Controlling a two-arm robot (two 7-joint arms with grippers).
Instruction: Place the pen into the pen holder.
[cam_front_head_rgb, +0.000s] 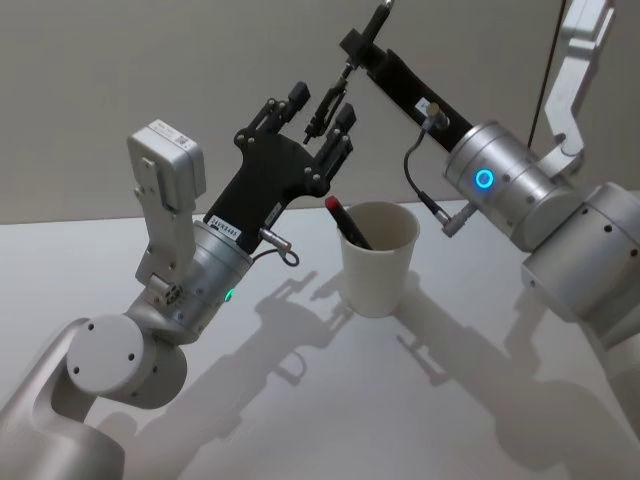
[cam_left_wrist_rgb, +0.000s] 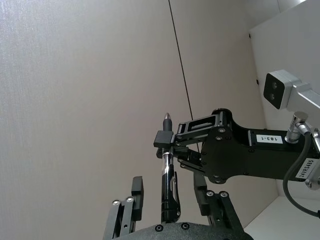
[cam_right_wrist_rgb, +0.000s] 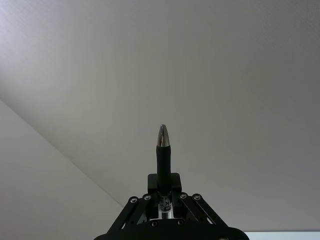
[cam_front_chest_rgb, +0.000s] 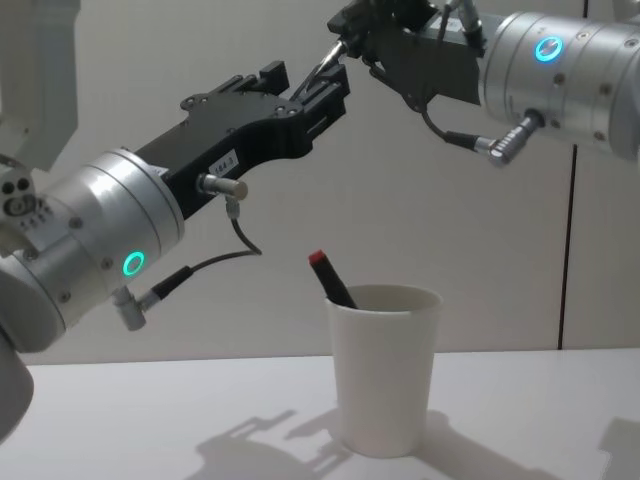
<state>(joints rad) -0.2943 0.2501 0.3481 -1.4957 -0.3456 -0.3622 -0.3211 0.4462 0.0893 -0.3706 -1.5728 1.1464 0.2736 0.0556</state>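
Handover is what I judge the step to be: my right gripper (cam_left_wrist_rgb: 169, 145) is clamped on the black pen (cam_left_wrist_rgb: 168, 170) near its tip end, held high above and behind the pen holder (cam_front_head_rgb: 378, 258), while my left gripper (cam_front_head_rgb: 312, 122) has its fingers spread to either side of the pen's lower barrel, not touching it as far as I can see. Next I would either close the left fingers on the barrel or have the right carry the pen down over the cup's mouth, tip it upright and release. A red-capped pen (cam_front_chest_rgb: 331, 280) already leans inside the cup on the side nearer the left gripper, so I would aim for the free side of the rim.
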